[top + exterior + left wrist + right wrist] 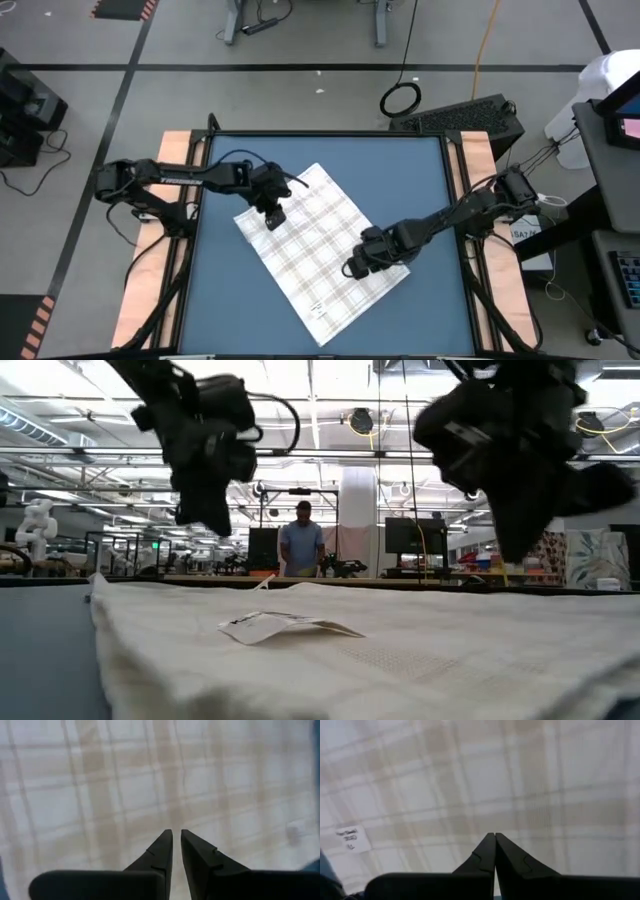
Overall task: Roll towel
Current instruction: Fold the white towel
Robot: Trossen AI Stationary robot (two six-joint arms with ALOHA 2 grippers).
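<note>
Hovering left gripper (pixel 272 214): over the towel (pixel 320 250)'s far-left part, fingers nearly closed, grasping nothing.
Right gripper (pixel 356 268): clenched, empty, above towel's right side.
Hidden: fingertip contact unclear.

towel (pixel 318 250) spread mid-table, bare table (pixel 420 180) around

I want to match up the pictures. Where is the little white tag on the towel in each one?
High view: the tag lies near the towel's near corner.
Low view: the tag lies crumpled in the middle, on the cloth.
Left wrist view: not in it, only plaid cloth.
Right wrist view: the tag sits at the picture's left edge.
Shared landmark: the towel's plaid lines.
</note>
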